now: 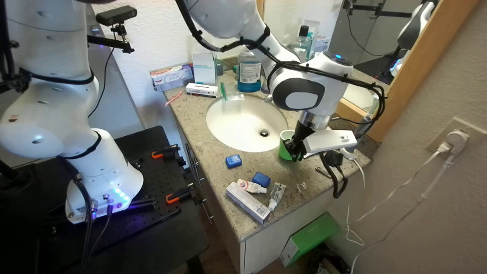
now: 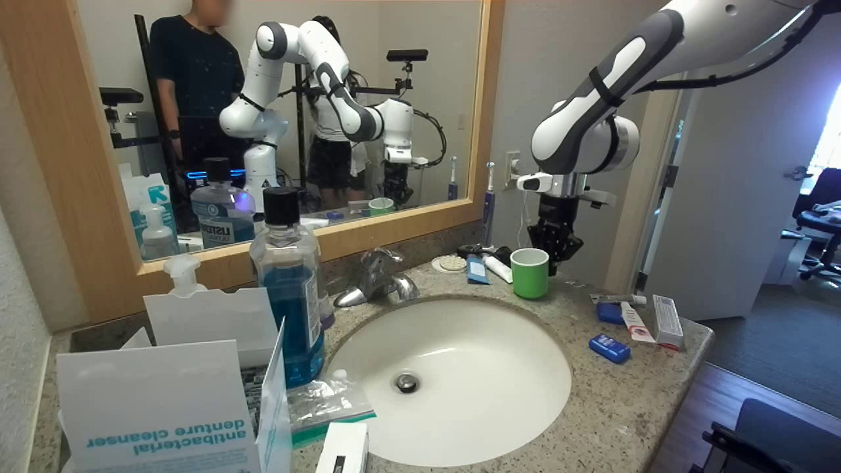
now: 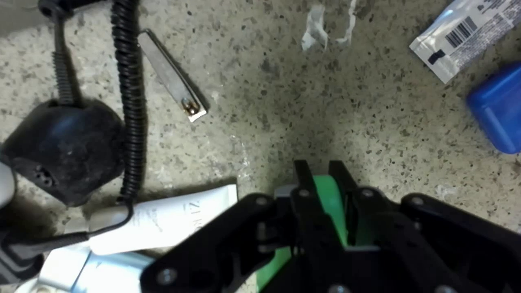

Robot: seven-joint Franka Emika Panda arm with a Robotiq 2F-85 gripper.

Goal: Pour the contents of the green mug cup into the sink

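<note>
The green mug cup (image 1: 284, 151) stands upright on the beige speckled countertop beside the sink rim, and it also shows in an exterior view (image 2: 529, 279). Its pale inside shows, but I cannot see what it holds. My gripper (image 1: 296, 154) points down at the mug's handle side, also seen in an exterior view (image 2: 554, 266). In the wrist view the gripper (image 3: 318, 163) has its fingers on both sides of the green mug handle (image 3: 331, 203), closed on it. The mug body is mostly hidden there. The white oval sink (image 1: 236, 120) lies beside the mug, also in an exterior view (image 2: 486, 394).
The chrome faucet (image 2: 376, 279) and blue mouthwash bottle (image 2: 292, 315) stand behind the sink. A white cleanser box (image 2: 164, 401) is at its far end. Blue floss boxes (image 1: 233, 161), tubes and a carton (image 1: 248, 201) lie near the counter's front. A nail clipper (image 3: 173, 75) and black adapter (image 3: 65, 150) lie near the gripper.
</note>
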